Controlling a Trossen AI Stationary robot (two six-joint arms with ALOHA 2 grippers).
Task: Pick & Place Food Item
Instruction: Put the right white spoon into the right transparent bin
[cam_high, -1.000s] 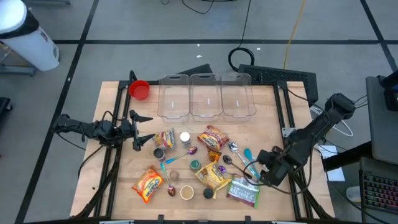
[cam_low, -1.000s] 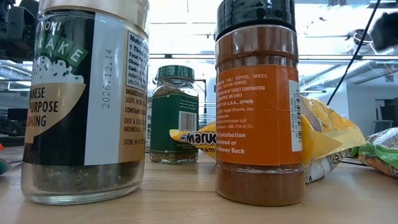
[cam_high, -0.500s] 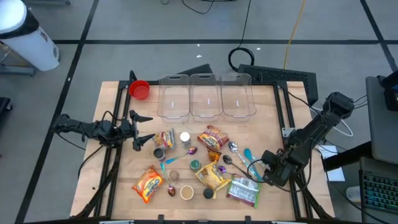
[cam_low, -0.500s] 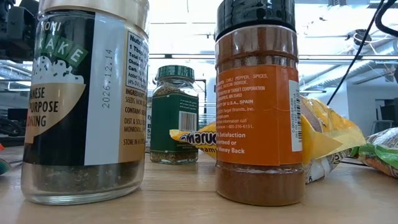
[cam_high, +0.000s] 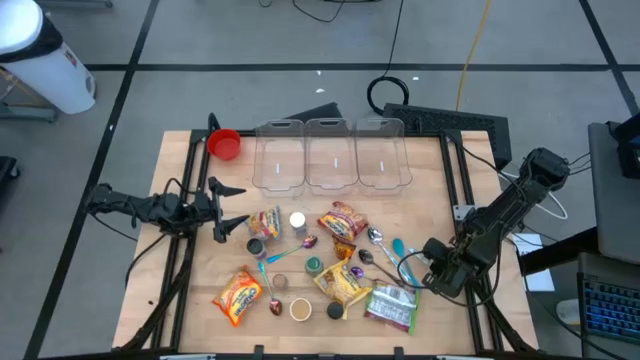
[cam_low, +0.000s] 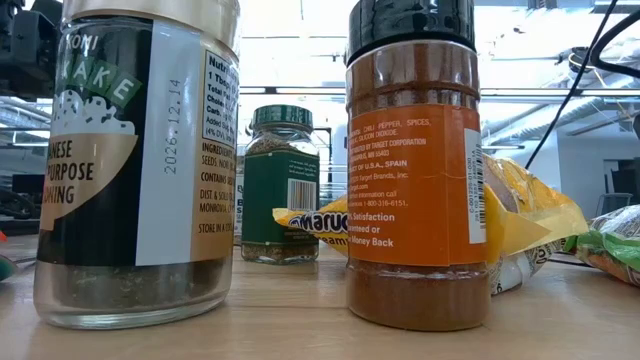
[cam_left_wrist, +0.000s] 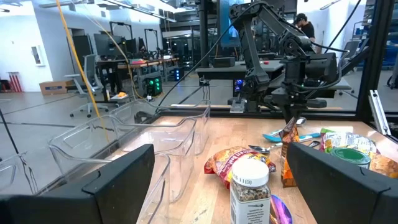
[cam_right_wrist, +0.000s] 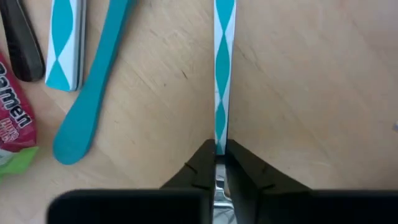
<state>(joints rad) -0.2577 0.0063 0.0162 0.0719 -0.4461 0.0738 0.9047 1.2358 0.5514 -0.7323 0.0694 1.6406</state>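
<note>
Since the earlier high view, our right hand has slid a little toward the right edge of the desk and has closed. In the right wrist view its two fingers are pressed together on the end of a thin teal-and-white striped utensil, which reaches straight away from the hand. Just beside it lie a plain teal spoon and another striped handle. We cannot tell if the utensil is lifted from the desk.

Near this hand, the green packet lies at the front right of the desk, with the other snack bags, spice jars and spoons spread around the middle. Three clear bins stand in a row at the far side, and a red cup is beside them.

Our left hand waits over the left side of the desk with fingers spread wide, holding nothing. Around the desk we see grey floor, cables and other workstations.
</note>
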